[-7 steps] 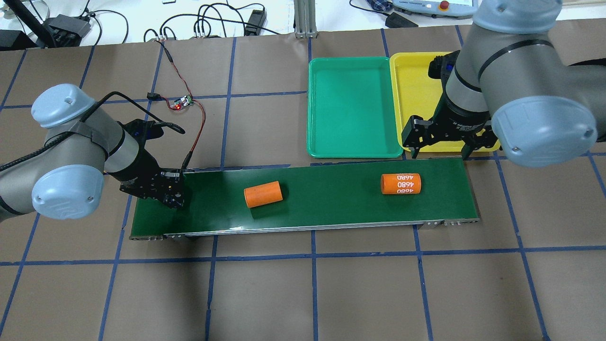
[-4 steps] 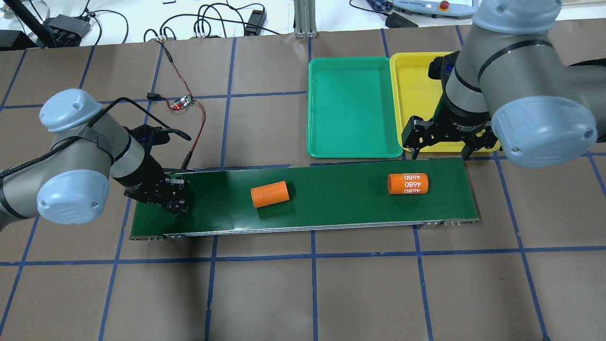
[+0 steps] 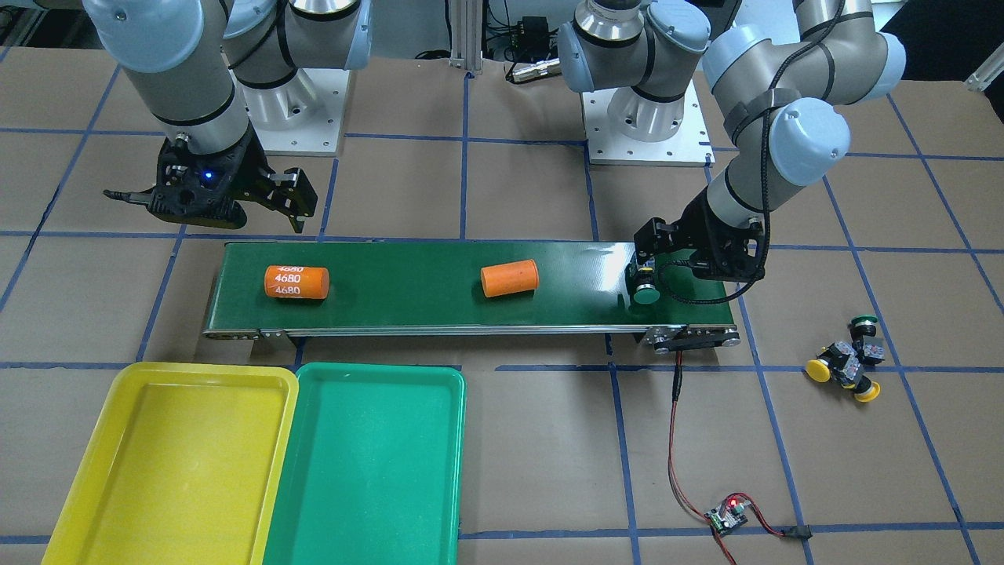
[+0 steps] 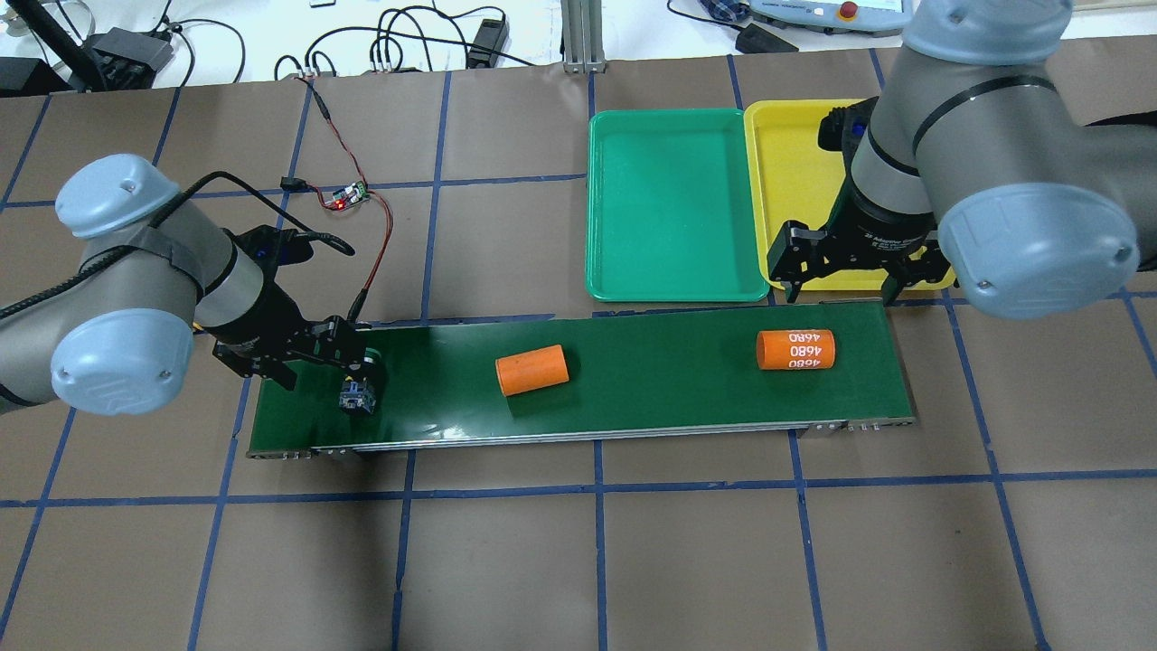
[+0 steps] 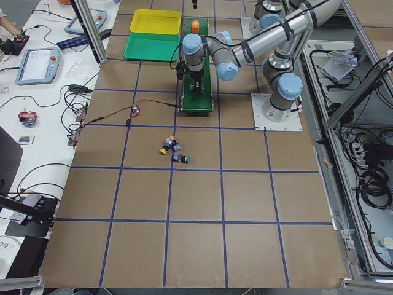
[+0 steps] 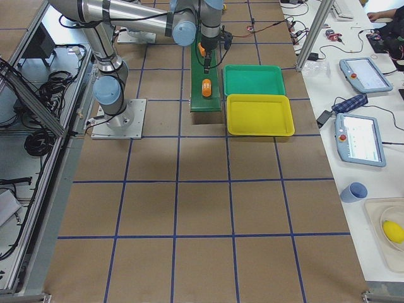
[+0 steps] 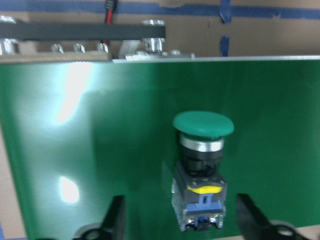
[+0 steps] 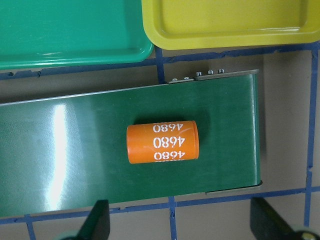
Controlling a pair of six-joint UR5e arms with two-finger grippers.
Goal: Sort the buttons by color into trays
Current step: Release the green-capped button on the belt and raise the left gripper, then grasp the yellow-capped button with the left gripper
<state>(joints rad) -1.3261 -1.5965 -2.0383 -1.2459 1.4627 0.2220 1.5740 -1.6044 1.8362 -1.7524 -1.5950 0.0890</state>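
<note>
Brown paper with blue tape lines covers the surface [image 4: 578, 561], and a long green conveyor belt [image 4: 651, 380] lies across it. Seen from overhead, a green button [image 4: 358, 395] lies on the belt's 9 o'clock end. The left gripper [image 7: 183, 217] hangs right over it. Its fingers [image 7: 116, 220] are spread wide, one on each side, and do not touch the button. So the button looks let go. The good way to end this step is to lift straight up with the fingers wide, so nothing bumps the button or rolls it on its round cap.

The right gripper [image 4: 841, 287] hangs at the belt's 3 o'clock end, fingers wide, above the orange cylinder marked "4680" [image 8: 162, 142]. It holds nothing. The green tray [image 4: 673, 203] and the yellow tray [image 4: 786, 154] sit at 12 o'clock from there, with no buttons in them. Three more buttons [image 3: 847, 362] lie in a bunch on the surface, off the belt.
</note>
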